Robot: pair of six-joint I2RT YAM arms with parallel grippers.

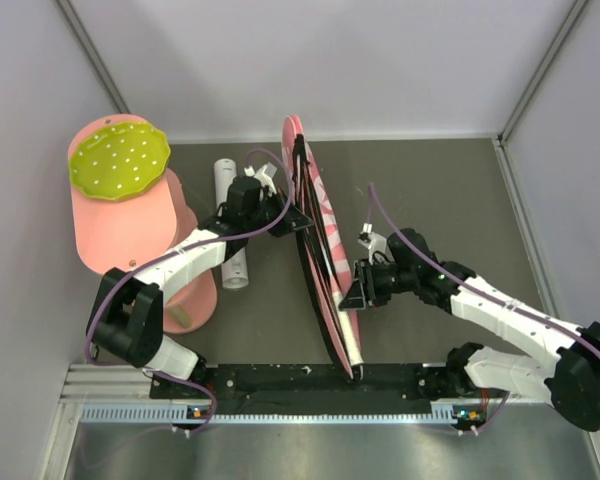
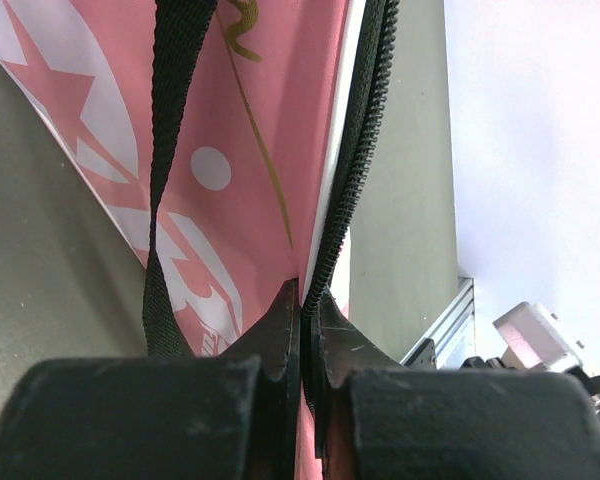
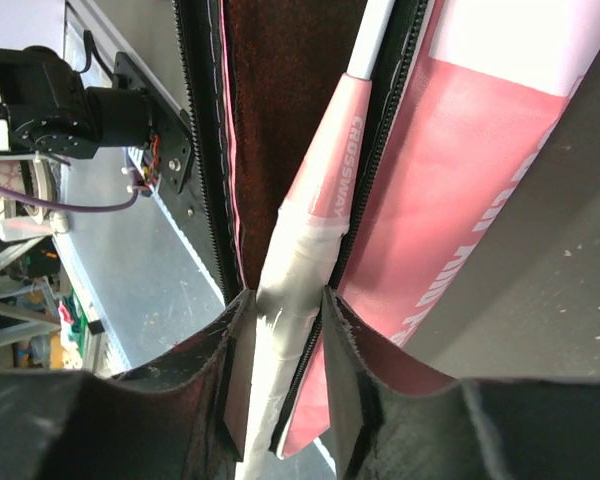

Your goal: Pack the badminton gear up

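The upright pink bag (image 1: 327,225) is pinched at its zipper edge by the left gripper (image 2: 305,300), jaws closed. Inside the bag's opening, a white racket handle (image 3: 298,250) is clasped between the narrowed jaws of the right gripper (image 3: 286,300).

Bright, even light from above leaves only soft shadows on the table (image 1: 440,190) in the sharp top view. Both wrist views blur their dark near fingers (image 2: 130,420); the wall (image 2: 540,120) washes out white.

Left claw (image 2: 305,335) pinched tight on bag (image 2: 250,130) edge. Zip (image 2: 365,130) runs straight up from the fingertips. Black strap (image 2: 170,130) hangs left of claw, across the pink panel.
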